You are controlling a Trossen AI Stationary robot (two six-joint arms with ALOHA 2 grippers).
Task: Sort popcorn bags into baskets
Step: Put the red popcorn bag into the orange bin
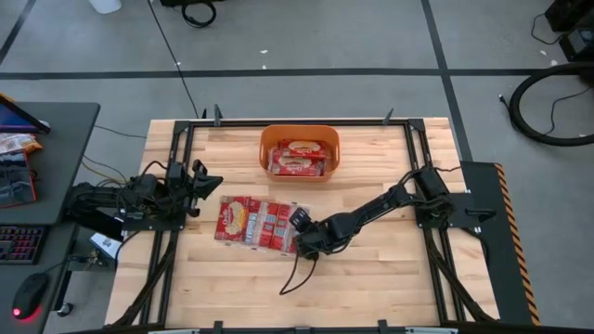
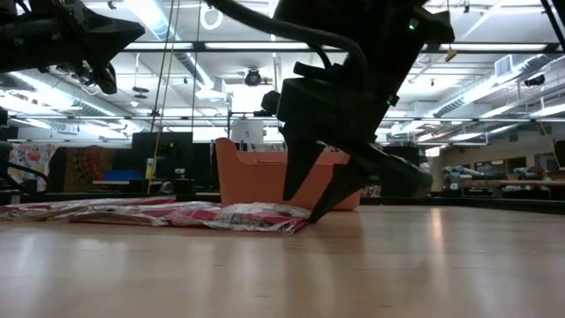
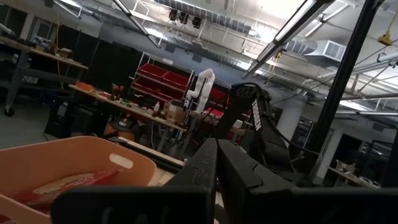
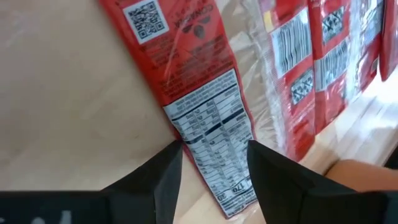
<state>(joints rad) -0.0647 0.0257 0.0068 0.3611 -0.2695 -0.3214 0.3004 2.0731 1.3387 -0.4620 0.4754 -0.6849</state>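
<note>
Several red popcorn bags (image 1: 249, 223) lie flat in a row mid-table, also seen in the low view (image 2: 177, 214). My right gripper (image 1: 300, 244) is down at the row's right end, open. Its fingers stand on either side of the end packet's (image 4: 205, 106) white nutrition panel, tips close to the wood (image 2: 309, 210). The orange basket (image 1: 299, 134) stands toward the far edge with two packets (image 1: 299, 160) lying in it. My left gripper (image 1: 210, 183) hovers shut at the table's left side, raised, and faces the basket (image 3: 62, 155). My right gripper comes from above, slanting, its two fingers (image 4: 166, 171) astride the packet's panel end (image 4: 214, 149), across the packet's width. The packet lies flat on the table. Whether the fingers touch its edges I cannot tell.
A black cable (image 1: 292, 274) trails over the wood near the right gripper. Black frame rails (image 1: 176, 213) run along the table's sides. A desk with a keyboard and mouse (image 1: 28, 297) stands to the left. Bare wood lies along the near edge.
</note>
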